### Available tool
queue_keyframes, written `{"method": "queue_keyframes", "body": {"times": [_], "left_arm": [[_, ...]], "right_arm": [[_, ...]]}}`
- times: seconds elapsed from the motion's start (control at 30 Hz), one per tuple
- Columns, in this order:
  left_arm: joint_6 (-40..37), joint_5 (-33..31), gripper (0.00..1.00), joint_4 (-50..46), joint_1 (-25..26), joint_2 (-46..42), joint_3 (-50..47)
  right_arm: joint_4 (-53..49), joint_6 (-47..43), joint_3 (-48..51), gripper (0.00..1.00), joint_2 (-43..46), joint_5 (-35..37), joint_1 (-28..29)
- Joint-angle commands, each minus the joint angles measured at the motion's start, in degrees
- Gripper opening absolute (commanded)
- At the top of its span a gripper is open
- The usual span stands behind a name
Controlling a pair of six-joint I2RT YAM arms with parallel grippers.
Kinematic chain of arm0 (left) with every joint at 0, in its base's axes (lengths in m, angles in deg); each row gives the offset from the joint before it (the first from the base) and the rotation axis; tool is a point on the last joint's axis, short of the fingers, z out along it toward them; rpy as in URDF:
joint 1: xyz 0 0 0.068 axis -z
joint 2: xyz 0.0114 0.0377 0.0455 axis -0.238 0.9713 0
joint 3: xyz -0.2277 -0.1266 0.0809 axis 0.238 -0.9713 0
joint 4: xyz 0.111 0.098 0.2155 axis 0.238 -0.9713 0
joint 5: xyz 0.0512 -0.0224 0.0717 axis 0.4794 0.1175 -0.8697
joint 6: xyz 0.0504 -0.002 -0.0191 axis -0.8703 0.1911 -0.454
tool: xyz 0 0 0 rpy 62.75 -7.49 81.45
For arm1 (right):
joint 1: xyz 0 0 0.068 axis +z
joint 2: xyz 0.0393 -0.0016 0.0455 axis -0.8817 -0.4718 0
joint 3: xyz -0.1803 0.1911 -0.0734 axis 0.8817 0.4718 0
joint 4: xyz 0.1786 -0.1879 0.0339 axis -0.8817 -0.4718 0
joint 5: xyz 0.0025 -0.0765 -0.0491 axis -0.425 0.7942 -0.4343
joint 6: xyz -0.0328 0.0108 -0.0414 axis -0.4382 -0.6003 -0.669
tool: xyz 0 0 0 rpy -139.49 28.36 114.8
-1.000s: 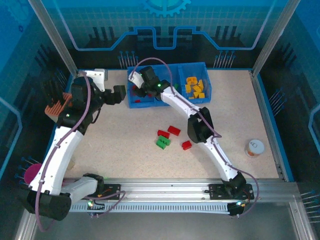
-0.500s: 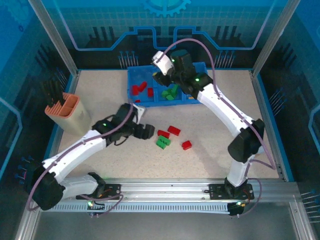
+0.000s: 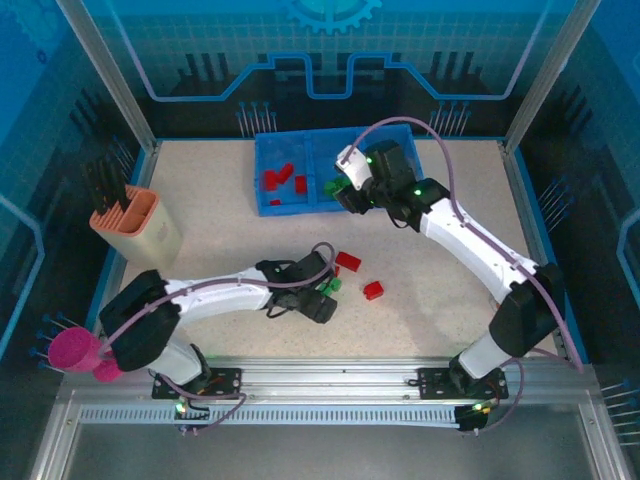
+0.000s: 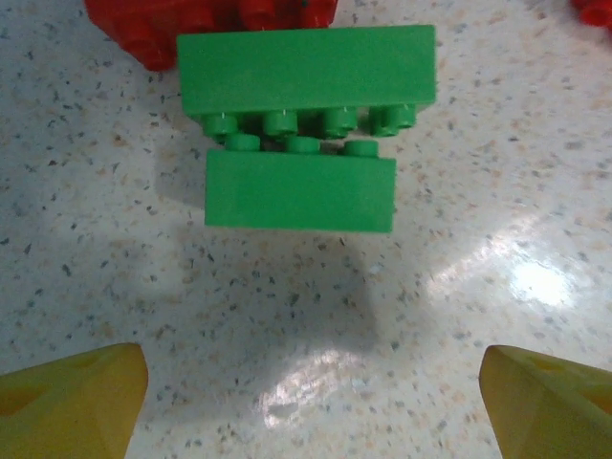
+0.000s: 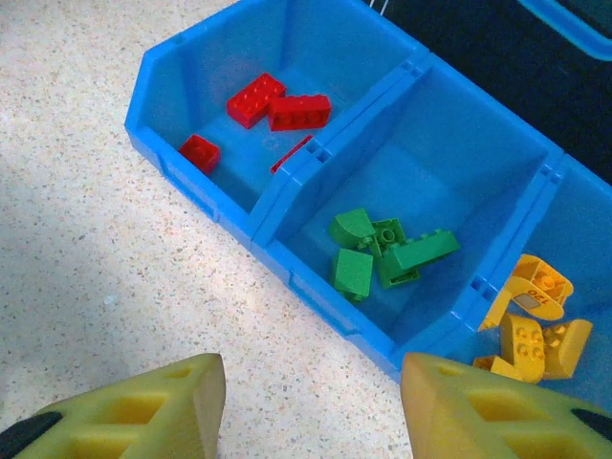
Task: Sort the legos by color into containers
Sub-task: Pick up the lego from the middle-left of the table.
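Fingertips (image 4: 67,402) of the left hand (image 4: 306,406) stand wide apart, low over the speckled bench (image 4: 115,239), with nothing between them. Just ahead of them lie two green bricks (image 4: 299,196) pressed together, their studded sides meeting; the farther one is a little longer. A red brick (image 4: 210,19) sits right behind that pair and seems to touch it. From above, two loose red bricks lie on the bench: one (image 3: 373,290) to the right of the green pair, the other (image 3: 348,261) a bit farther back. Off to the left stands a peach holder (image 3: 140,228) with dark tools in it.

Farther on, the right hand (image 5: 306,411) hangs above the bench at the front wall of the blue tray (image 5: 330,143). Its fingers are moderately parted and hold nothing. Inside the tray, sorted red bricks (image 5: 277,105) lie in the left compartment, sorted green bricks (image 5: 382,253) in the middle one, and yellow bricks (image 5: 531,330) in the right one.
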Motion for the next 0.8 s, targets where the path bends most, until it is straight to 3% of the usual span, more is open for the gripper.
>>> {"method": "queue_keyframes", "body": {"times": [0.0, 0.6, 0.77], "left_arm": [[-1.5, -4.1, 0.91, -0.4, 0.4, 2.8, 4.0], [-4.8, -5.7, 0.92, -1.9, 0.2, 16.4, 12.3], [-3.9, -3.9, 0.84, -1.2, -1.0, 17.8, 12.5]], "right_arm": [[0.9, 1.6, 2.1, 0.53, 3.7, 1.0, -0.2], [-3.3, 2.8, 3.9, 0.54, 5.5, 0.5, 0.7], [-3.8, 3.3, 4.4, 0.54, 5.3, 0.8, 1.6]]}}
